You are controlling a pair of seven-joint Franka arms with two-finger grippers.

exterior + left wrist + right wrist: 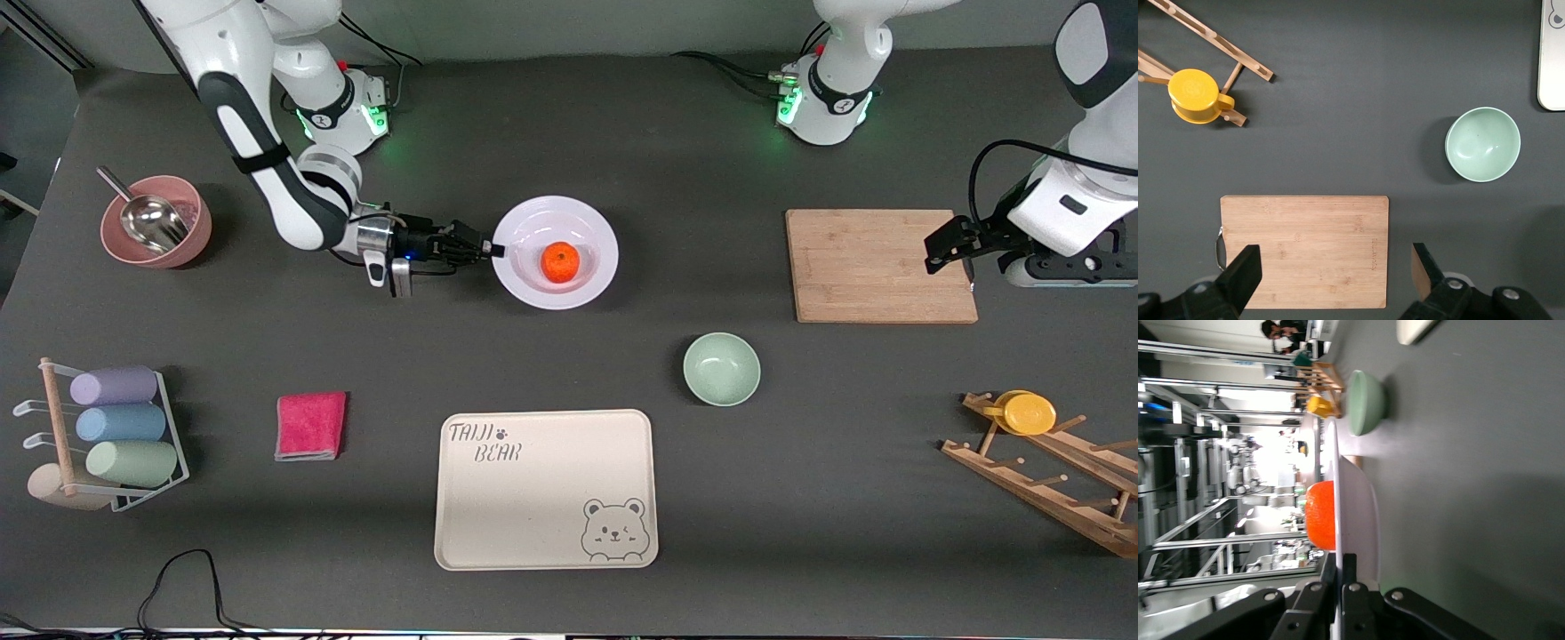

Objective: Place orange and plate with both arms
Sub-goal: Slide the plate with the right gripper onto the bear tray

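orange (561,263) in plate (556,252) | right gripper (490,250) clamped on plate rim, right arm's end side | bowl (721,369) nearer camera than plate, toward left arm's end | tray (546,488) nearer camera than plate | cutting board (880,265) beside plate, toward left arm's end | left gripper (1335,270), jaws apart, over cutting board's edge

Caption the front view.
Right gripper pinches the plate rim, orange inside; left gripper open over the cutting board.
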